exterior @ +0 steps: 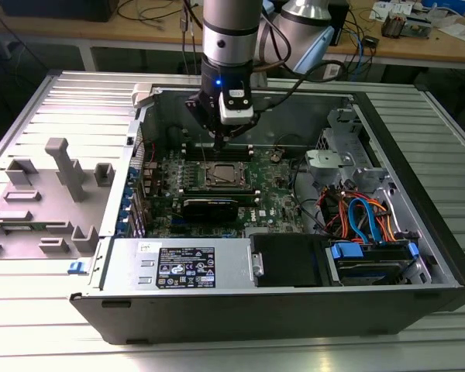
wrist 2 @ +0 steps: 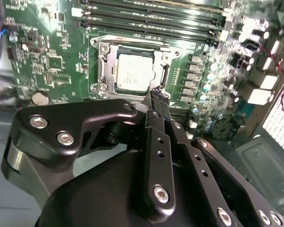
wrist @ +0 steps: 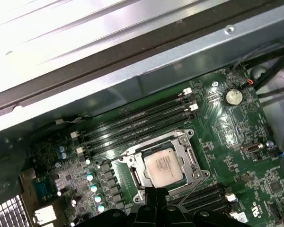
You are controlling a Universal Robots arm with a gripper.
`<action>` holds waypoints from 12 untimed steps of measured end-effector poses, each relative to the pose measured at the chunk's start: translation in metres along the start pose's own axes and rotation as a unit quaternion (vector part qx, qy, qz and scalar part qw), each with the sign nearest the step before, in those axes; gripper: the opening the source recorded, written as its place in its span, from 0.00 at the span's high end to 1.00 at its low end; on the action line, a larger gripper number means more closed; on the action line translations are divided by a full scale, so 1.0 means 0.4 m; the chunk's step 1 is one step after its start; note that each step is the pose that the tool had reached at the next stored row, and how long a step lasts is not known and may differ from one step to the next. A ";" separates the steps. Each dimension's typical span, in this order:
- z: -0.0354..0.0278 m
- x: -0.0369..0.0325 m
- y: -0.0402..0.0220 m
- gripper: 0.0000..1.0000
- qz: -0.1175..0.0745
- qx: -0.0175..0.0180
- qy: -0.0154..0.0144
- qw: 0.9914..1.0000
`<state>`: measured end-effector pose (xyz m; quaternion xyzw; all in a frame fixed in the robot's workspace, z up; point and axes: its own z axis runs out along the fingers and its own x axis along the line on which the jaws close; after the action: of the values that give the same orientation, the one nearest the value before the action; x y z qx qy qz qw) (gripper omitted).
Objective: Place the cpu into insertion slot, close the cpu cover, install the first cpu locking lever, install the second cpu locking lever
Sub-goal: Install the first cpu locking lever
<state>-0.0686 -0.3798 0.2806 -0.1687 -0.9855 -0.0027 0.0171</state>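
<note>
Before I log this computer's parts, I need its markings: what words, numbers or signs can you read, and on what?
Black label on the grey metal box: print too small to read.
White sticker beside it: too small to read.
Chip top, in the second wrist view: faint print, unreadable.
Green board: tiny white markings, unreadable.
Nothing can be quoted.

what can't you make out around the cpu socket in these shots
First wrist view: the gripper hides the insertion slot's nearest edge.
Second wrist view: the gripper covers one corner of the cpu cover, so its latching there is unclear.
Exterior view: the cpu is too small to judge its seating.
</note>
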 end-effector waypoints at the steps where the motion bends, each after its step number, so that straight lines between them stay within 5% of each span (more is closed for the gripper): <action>1: 0.000 0.000 0.000 0.89 -0.010 0.000 0.000 1.000; 4: 0.001 0.000 0.000 0.89 -0.043 0.001 0.000 0.999; 6: 0.001 0.000 0.000 0.89 -0.072 0.003 0.000 0.997; 8: 0.001 0.002 -0.001 0.89 -0.081 0.003 0.000 0.997; 12: 0.001 0.002 -0.001 0.89 -0.081 0.003 0.000 0.997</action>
<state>-0.0694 -0.3799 0.2801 -0.0878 -0.9960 -0.0013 0.0173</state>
